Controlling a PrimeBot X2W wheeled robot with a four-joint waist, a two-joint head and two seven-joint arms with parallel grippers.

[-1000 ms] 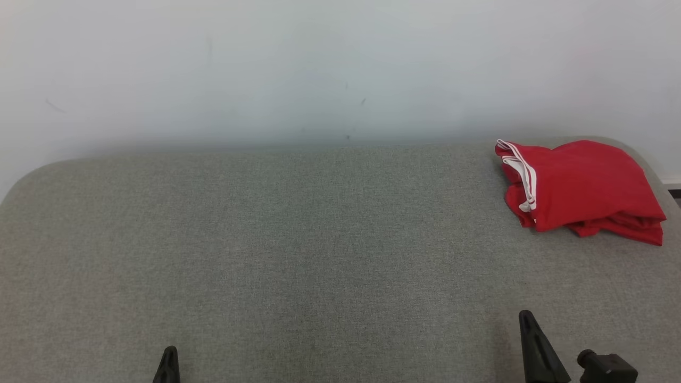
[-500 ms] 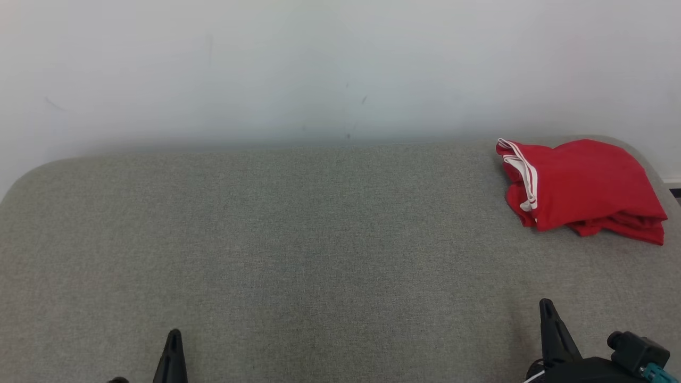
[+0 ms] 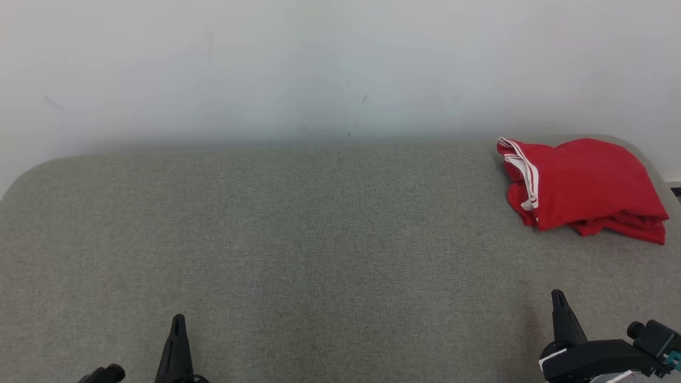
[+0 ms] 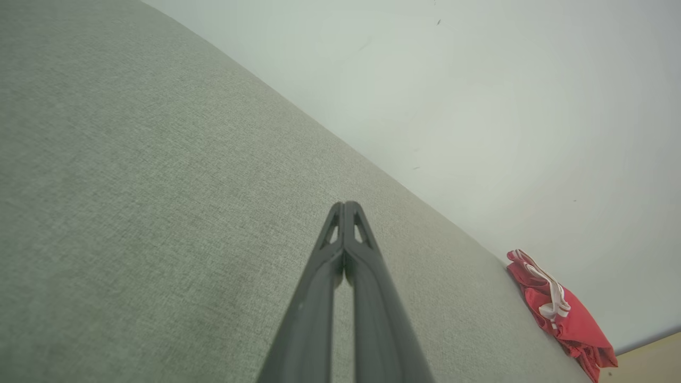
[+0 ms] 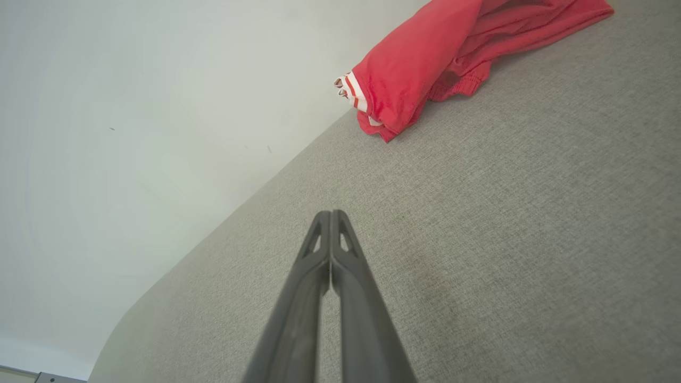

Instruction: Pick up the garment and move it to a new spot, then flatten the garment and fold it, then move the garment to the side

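Garment lies bunched at the tabletop's far right corner. Both grippers' fingers pressed together, empty; right gripper should open before reaching in.

Bare test room, grey padded surface, blank wall

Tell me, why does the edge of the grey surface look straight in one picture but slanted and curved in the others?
Head view: even, soft light, the grey surface level, the red garment sharp. Left wrist view: a tilted wide-angle lens slants the edge; the left gripper looks stretched. Right wrist view: same slant and bowing; the right gripper blurs near the bottom.
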